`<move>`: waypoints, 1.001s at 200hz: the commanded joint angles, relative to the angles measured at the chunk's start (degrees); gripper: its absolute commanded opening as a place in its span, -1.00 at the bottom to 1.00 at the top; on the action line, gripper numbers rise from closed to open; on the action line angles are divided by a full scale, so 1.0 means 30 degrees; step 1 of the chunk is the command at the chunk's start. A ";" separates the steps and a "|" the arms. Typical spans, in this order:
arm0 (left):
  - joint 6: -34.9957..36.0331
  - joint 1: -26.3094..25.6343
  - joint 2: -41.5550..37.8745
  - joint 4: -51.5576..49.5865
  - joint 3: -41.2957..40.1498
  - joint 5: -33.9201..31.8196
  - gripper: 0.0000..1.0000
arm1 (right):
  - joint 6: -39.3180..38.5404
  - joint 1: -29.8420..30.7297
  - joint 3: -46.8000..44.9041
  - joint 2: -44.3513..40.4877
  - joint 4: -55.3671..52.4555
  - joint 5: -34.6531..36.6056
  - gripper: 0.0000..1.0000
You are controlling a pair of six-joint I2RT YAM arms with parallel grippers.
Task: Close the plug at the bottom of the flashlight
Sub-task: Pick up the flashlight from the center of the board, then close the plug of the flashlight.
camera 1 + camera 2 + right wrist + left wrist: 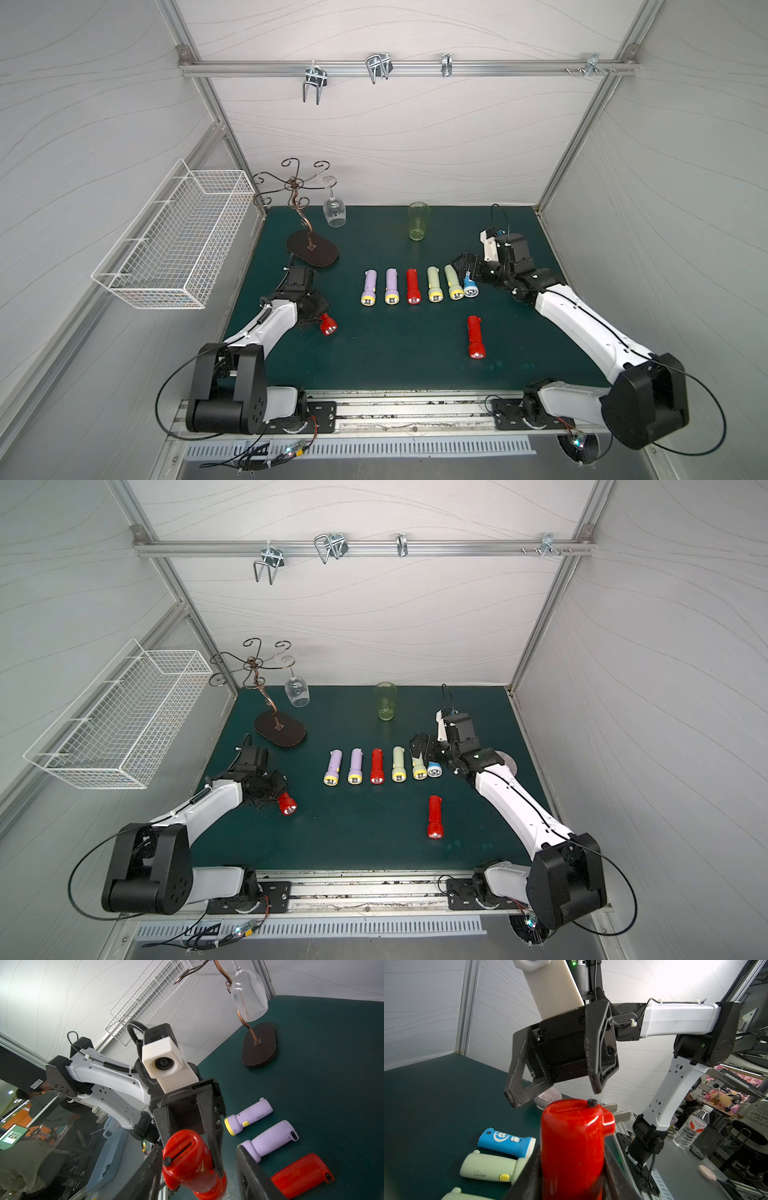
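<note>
Green mat (395, 353): flashlight row (413, 286) lies near red flashlight (328, 326) in left claw (316, 319).

Dark green table mat (395, 365) covered the work surface.

Bronze scrolled-wire glass rack on a dark oval base (311, 251) stood at the mat's far left corner; taken as the landmark.

- Clear stemmed wine glass (334, 212): hung upside down from a rack arm, just right of the stem.
- Pale green glass tumbler (418, 222): upright, well right of the rack, at about the same depth.
- White wire-mesh basket (174, 245): fixed on the side wall, left of the rack, off the mat.
- Aluminium rail with bent metal hooks (316, 83): on the back wall, high above the rack.
- Striped ceramic bowl (506, 761): far right of the rack, mostly hidden.
</note>
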 commanded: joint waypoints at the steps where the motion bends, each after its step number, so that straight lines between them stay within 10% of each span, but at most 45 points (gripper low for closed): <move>1: 0.1003 -0.0332 -0.1018 0.1620 0.1399 0.1461 -1.00 | 0.0636 -0.0159 0.0800 0.0340 -0.0612 0.0334 0.98; 56: 0.3538 -0.4006 -0.1861 0.5088 0.2866 0.0849 -1.00 | 0.1761 -0.0203 0.1107 0.0265 -0.1009 0.0599 0.98; 200: 1.9042 -1.1328 0.0115 1.7128 0.0921 -0.0053 -1.00 | 0.6059 0.0658 0.2018 0.0826 0.2321 -0.8635 0.84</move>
